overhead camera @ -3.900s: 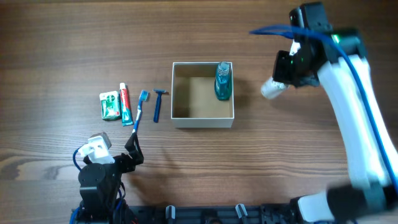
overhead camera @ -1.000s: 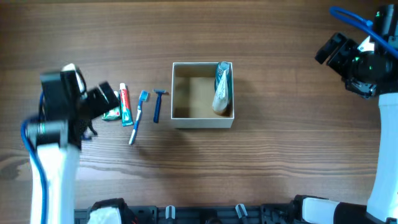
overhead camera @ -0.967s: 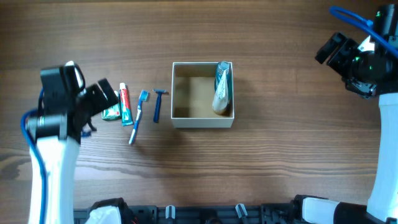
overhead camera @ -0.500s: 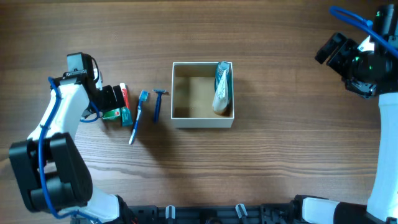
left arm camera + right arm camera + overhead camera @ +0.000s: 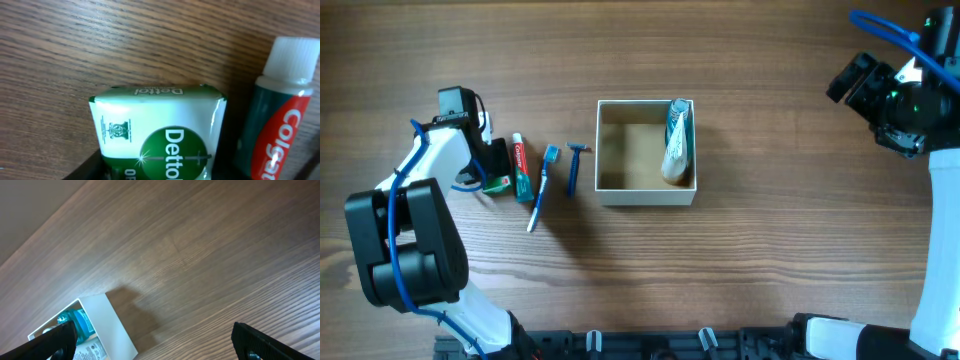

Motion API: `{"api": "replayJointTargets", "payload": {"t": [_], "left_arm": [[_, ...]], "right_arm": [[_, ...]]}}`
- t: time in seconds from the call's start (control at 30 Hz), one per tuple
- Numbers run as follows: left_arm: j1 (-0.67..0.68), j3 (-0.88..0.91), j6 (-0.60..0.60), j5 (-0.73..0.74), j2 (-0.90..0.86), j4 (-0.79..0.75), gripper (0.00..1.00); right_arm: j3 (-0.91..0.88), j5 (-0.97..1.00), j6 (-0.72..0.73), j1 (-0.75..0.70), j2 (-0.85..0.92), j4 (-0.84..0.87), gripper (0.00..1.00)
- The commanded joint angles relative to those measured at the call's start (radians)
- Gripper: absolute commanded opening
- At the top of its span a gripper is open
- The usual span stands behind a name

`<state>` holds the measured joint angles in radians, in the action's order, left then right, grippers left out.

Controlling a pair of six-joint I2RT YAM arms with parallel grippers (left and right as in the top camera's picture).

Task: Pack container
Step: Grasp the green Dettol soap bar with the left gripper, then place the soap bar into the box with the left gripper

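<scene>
The container [image 5: 646,196] is a square white box with a tan inside, mid-table, also in the right wrist view as a white wall [image 5: 114,330]. A teal bottle [image 5: 676,140] lies inside it along the right wall. A green-and-white Dettol soap bar [image 5: 160,130] lies on the table at the left, and my left gripper [image 5: 492,165] is down over it. Dark jaws press both of its long sides [image 5: 160,172]. My right gripper [image 5: 850,78] hangs open, high at the far right, with nothing between its fingers [image 5: 252,342].
A red-and-white Colgate tube [image 5: 523,168] lies right beside the soap [image 5: 277,120]. Further right are a blue toothbrush [image 5: 542,185] and a blue razor [image 5: 574,168], between the tube and the box. Bare wood surrounds the box.
My left arm has reached in over the soap bar and its jaws have narrowed from wide open onto it. The right arm has moved up and away and its gripper has opened; the box has not moved.
</scene>
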<state>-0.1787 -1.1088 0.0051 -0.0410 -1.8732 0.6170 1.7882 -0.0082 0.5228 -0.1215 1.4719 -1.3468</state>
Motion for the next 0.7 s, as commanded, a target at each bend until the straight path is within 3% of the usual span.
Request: {"api": "replayJointTargets", "payload": {"t": [0.0, 0.17, 0.33, 0.47, 0.67], "left_arm": [[-0.006, -0.010, 0.002, -0.019, -0.006, 0.027, 0.24], [0.027, -0.125, -0.067, 0.000, 0.120, 0.172, 0.20], [0.182, -0.286, -0.087, 0.007, 0.281, 0.334, 0.19], [0.376, -0.302, -0.159, 0.006, 0.377, 0.304, 0.24], [0.589, -0.301, -0.288, 0.002, 0.304, 0.249, 0.24]], "right_arm": [[-0.004, -0.008, 0.001, -0.004, 0.008, 0.000, 1.00], [-0.004, -0.009, 0.001, -0.004, 0.008, 0.000, 1.00], [-0.004, -0.008, 0.001, -0.004, 0.008, 0.000, 1.00], [-0.004, -0.008, 0.001, -0.004, 0.008, 0.000, 1.00], [-0.004, -0.009, 0.001, -0.004, 0.008, 0.000, 1.00]]}}
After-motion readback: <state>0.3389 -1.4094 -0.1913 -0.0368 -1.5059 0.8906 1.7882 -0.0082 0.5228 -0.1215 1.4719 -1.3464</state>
